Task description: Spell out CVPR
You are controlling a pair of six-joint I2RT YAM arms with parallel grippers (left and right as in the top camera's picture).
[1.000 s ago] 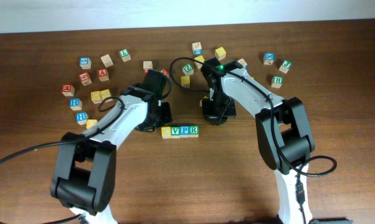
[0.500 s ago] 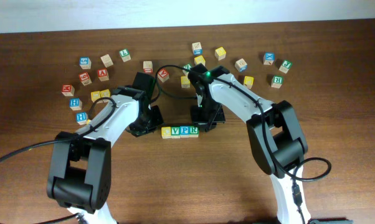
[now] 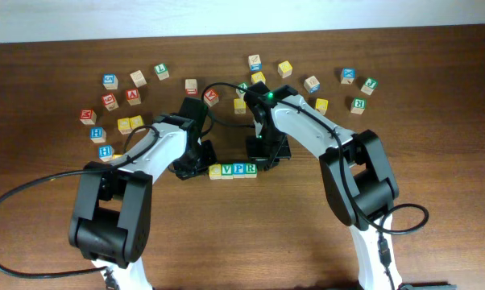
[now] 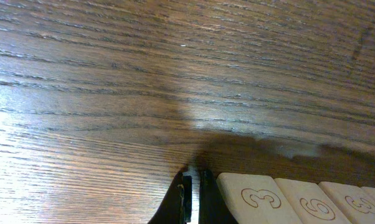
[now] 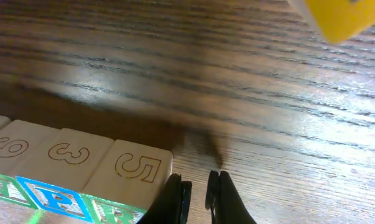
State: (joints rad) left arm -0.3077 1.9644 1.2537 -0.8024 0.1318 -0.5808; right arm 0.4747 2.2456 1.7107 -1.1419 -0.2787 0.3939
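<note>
Four cubes sit side by side in a row on the table: the yellow-faced cube [image 3: 215, 171], the green V cube [image 3: 228, 169], the blue P cube [image 3: 239, 168] and the green R cube [image 3: 250, 167]. My left gripper [image 3: 196, 165] is shut and empty, low on the table, just left of the yellow-faced cube. In the left wrist view its jaws [image 4: 194, 186] are beside that cube's pale side with a 3 [image 4: 256, 198]. My right gripper [image 3: 263, 160] is shut and empty, just right of the R cube. In the right wrist view its jaws [image 5: 199, 193] are beside the R cube's side with a 5 [image 5: 134, 168].
Several other letter cubes lie scattered along the back: a cluster at the left [image 3: 109, 101], some in the middle [image 3: 254, 62], some at the right [image 3: 358, 105]. A yellow cube [image 5: 343, 15] shows behind the right gripper. A black cable [image 3: 226, 87] arcs between the arms.
My left gripper has moved right, up to the yellow end of the row. My right gripper came down-left to the R end a second ago and has since held still.
</note>
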